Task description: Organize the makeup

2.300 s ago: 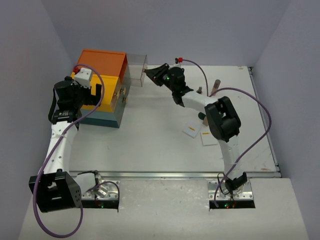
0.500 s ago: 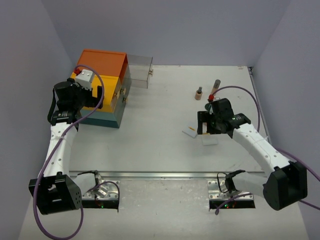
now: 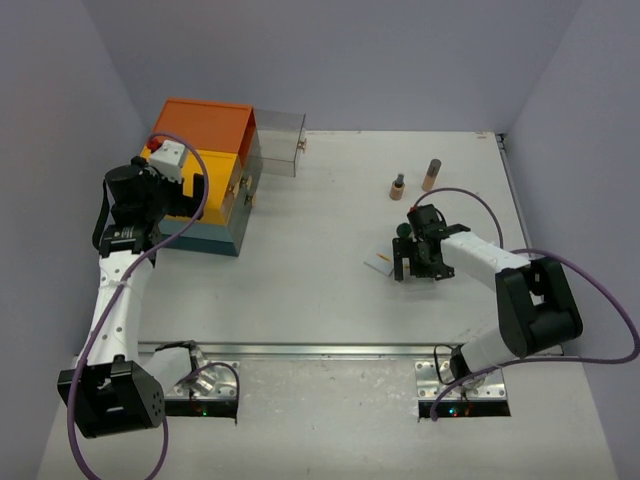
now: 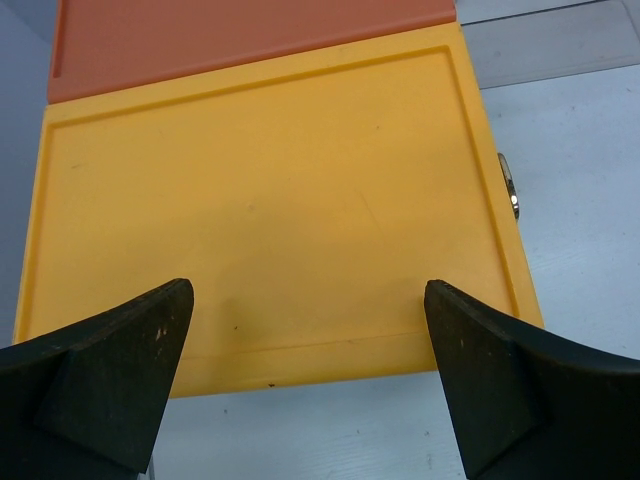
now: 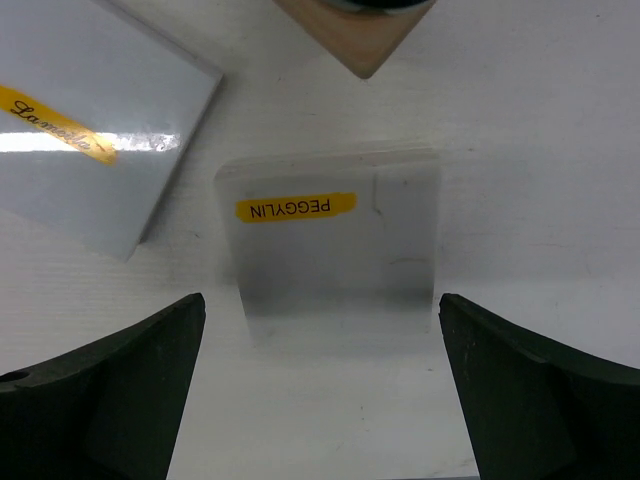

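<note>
The right hand (image 5: 322,302) hangs low over the desk (image 3: 300,280) on the right side, its two dark fingers spread wide and holding nothing. Between those fingers, flat on the desk, lies a white square packet (image 5: 330,250) with a yellow label reading PEGGYLIN; neither finger touches it. Just beside it, to the upper left in the wrist view, lies a second white packet (image 5: 100,130) with a yellow strip, turned at an angle and apart from the first. At the top edge of that view a tan corner (image 5: 355,35) pokes in, perhaps part of the dark green disc (image 3: 403,230) that the overhead view shows right by the wrist, though the crop is too tight to be sure. Farther back on the desk stand a tan bottle (image 3: 432,174) and a smaller brown bottle (image 3: 397,186), upright, near each other and well apart from the packets. The left hand (image 4: 308,295) hovers over the yellow top of the drawer box (image 3: 205,130) at the far left, fingers wide and empty. A clear drawer (image 3: 278,140) sticks out from the box's right side.
</note>
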You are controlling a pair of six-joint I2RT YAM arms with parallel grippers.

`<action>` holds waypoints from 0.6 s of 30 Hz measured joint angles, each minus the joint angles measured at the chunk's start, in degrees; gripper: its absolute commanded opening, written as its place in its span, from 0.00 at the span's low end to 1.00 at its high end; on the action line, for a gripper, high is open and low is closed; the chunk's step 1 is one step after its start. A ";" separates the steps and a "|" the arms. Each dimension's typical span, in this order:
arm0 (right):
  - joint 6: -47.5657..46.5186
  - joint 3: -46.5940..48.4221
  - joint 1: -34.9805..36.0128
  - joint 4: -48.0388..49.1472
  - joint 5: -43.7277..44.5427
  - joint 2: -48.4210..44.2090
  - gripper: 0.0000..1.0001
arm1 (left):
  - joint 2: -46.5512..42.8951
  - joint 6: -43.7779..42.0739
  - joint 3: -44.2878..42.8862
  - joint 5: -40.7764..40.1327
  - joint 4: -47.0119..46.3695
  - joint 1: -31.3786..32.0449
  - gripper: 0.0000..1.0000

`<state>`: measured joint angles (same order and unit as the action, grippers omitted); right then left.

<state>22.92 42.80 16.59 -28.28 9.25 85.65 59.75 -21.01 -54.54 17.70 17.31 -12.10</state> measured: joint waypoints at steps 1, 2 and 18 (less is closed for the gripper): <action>-0.02 -0.18 -0.04 0.53 -0.25 0.70 0.99 | -0.10 -0.10 0.00 -0.09 0.09 0.00 1.00; -0.03 -0.32 -0.12 0.98 -0.40 1.29 0.99 | -0.15 -0.15 0.00 -0.15 0.16 0.00 1.00; 0.36 -5.07 -1.45 6.82 -4.12 -0.45 0.42 | -0.18 -0.18 0.00 -0.36 0.97 0.00 1.00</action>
<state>23.28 37.72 15.14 -21.47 5.13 85.20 59.57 -21.19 -54.54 17.34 18.28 -12.10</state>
